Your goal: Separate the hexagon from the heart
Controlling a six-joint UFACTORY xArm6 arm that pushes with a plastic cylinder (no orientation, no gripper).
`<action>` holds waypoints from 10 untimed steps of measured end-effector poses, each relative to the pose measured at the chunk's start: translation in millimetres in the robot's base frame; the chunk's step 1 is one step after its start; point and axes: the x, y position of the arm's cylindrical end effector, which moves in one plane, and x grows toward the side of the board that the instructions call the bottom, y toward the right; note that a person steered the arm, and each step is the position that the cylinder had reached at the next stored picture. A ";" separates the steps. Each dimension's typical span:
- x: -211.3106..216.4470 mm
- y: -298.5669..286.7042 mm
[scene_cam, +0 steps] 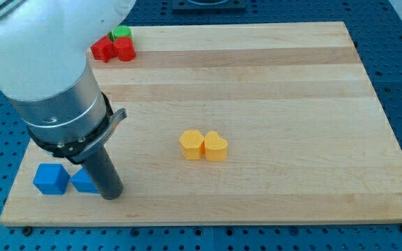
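Note:
A yellow hexagon block (192,144) and a yellow heart block (216,146) sit side by side and touching near the middle of the wooden board (271,77), the hexagon on the view's left. My tip (112,195) rests at the board's bottom left, well to the left of the yellow pair and apart from them. It stands right beside a blue block (84,181), partly hidden behind the rod.
A blue cube (51,178) lies left of the half-hidden blue block. At the top left two red blocks (104,49) (125,49) and a green block (121,32) are clustered. The arm's large white and grey body (47,77) covers the board's left side.

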 end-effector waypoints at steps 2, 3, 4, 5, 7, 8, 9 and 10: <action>0.5 -4.5; 0.5 14.8; -0.9 64.8; -9.4 108.6; -41.7 138.6; -61.1 142.4; -92.6 142.4; -110.5 135.9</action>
